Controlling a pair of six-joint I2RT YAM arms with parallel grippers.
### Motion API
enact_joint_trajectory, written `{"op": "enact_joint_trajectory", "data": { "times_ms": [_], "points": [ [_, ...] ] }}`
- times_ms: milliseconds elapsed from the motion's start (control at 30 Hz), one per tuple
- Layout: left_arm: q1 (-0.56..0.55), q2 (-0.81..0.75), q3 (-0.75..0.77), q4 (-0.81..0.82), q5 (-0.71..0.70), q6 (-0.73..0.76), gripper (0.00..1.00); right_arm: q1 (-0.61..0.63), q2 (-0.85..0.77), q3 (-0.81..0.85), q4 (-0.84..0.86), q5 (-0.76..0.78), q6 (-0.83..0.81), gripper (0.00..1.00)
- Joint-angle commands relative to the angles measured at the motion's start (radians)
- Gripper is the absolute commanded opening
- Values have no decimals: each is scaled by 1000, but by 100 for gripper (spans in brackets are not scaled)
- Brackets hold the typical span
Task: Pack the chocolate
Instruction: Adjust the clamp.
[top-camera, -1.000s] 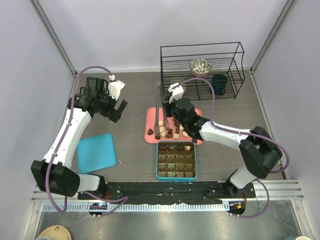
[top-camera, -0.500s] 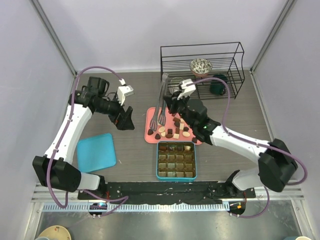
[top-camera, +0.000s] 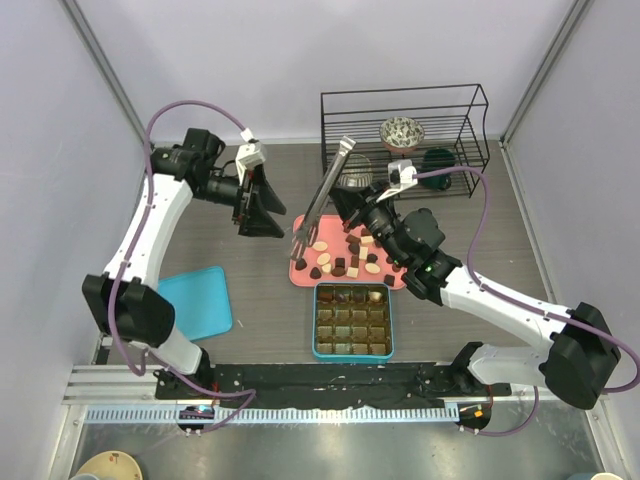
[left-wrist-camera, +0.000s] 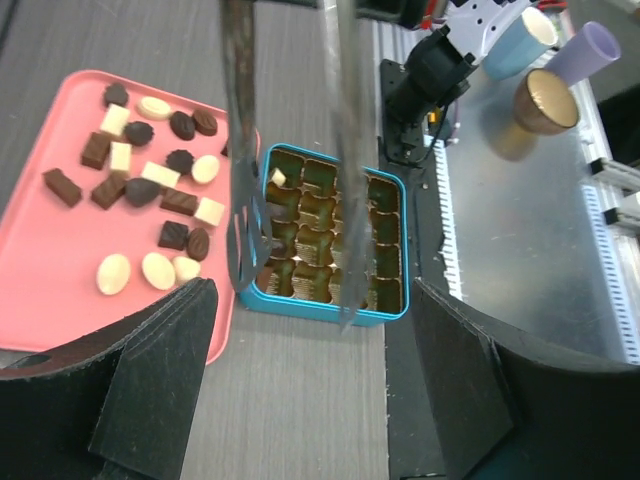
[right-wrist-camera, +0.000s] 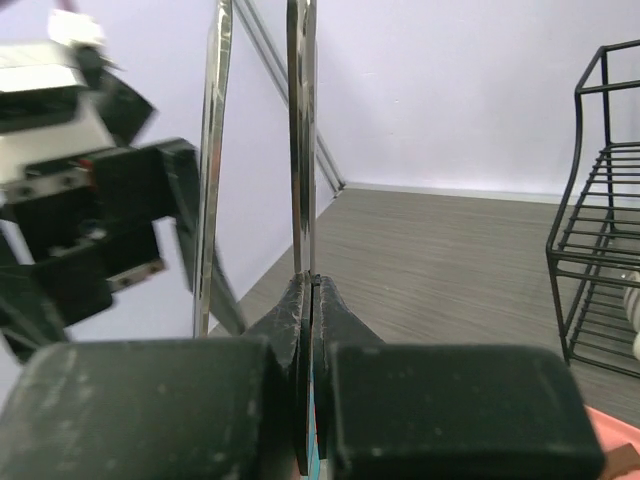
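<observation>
Jaws: right gripper (right-wrist-camera: 311, 322) pinched shut on one arm of the metal tongs (top-camera: 322, 192), tips angled down over the pink tray (left-wrist-camera: 40, 290), presumably to pick pieces. Left gripper (top-camera: 266, 205) spread wide, empty. Chocolate (left-wrist-camera: 160, 174) loose on tray, beside the teal box (left-wrist-camera: 300, 309).

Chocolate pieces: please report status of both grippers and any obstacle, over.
Left gripper open, empty. Right gripper shut on metal tongs, held above pink tray. Chocolate pieces loose on it, teal box alongside. No obstacle seen.
</observation>
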Motion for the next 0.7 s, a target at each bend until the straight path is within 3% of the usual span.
{"op": "enact_joint_trajectory", "data": {
  "times_ms": [0, 300, 433, 533, 667],
  "points": [
    [-22, 35, -2, -349, 106, 47, 82, 5, -24, 5, 107, -18, 36, 1],
    [-141, 7, 10, -347, 42, -4, 84, 5, -12, 29, 135, -24, 32, 1],
    [-178, 6, -3, -347, 13, -16, 78, 5, -6, 34, 149, -26, 29, 1],
    [-191, 3, -11, -349, 0, -19, 70, 5, -12, 32, 154, -30, 26, 1],
    [-192, 7, 1, -347, -13, -25, 41, 6, -31, 16, 157, -40, 21, 1]
  ]
}}
